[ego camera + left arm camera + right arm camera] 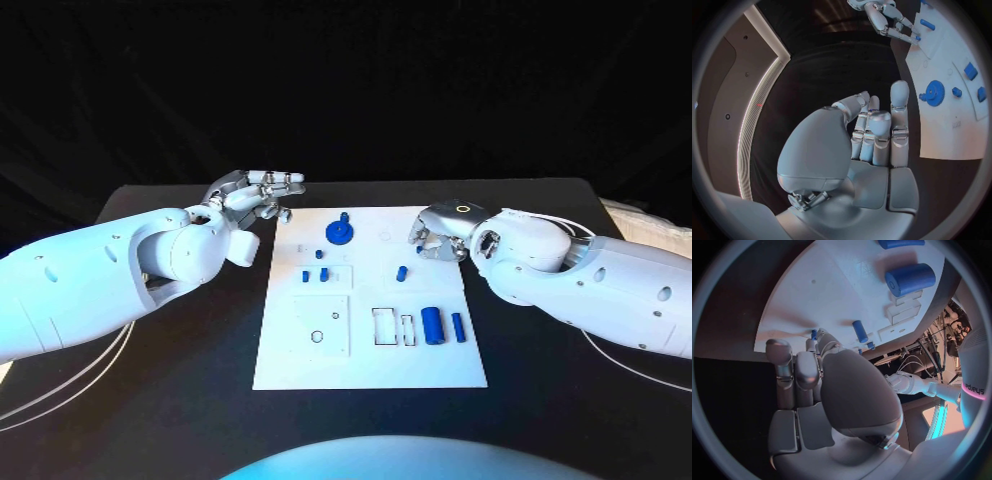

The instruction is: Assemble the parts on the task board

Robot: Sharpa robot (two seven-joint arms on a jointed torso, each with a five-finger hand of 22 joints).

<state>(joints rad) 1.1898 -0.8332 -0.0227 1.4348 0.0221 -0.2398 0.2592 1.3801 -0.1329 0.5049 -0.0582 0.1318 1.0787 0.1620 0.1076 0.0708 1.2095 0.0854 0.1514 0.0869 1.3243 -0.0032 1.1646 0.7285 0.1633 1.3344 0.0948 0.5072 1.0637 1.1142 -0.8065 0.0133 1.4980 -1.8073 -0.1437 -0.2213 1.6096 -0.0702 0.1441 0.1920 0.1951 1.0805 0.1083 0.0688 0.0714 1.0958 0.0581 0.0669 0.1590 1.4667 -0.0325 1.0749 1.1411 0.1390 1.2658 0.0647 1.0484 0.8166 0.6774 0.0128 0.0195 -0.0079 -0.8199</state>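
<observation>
White task board (289, 365) lies in the middle of the black table (173, 420), long side running from near edge to far edge. Blue gear (340, 234) stands near the board's far edge, apparently seated on its post; whether fully home, cannot tell. Three small blue pegs (325, 273) sit in a loose row across the board's middle, one of them (402, 272) further toward the right edge. Near the right edge, a thick blue cylinder (431, 324) and a thinner blue rod (459, 327) lie flat beside an empty rectangular slot (385, 326). A square inset plate (322, 325) with holes, toward the left edge, looks unfilled. Left hand (257, 197) hovers just off the board's far left corner, fingers together and lightly curled, nothing in them; the left wrist view shows the palm (870, 150) bare. Right hand (440, 240) is at the board's far right edge, fingers curled down close to the board; the right wrist view shows them folded (811, 375), and whether they pinch a small part I cannot tell. Judgement: early stage. Gear perhaps done; cylinder, rod and pegs appear still to be placed, slots still open.
</observation>
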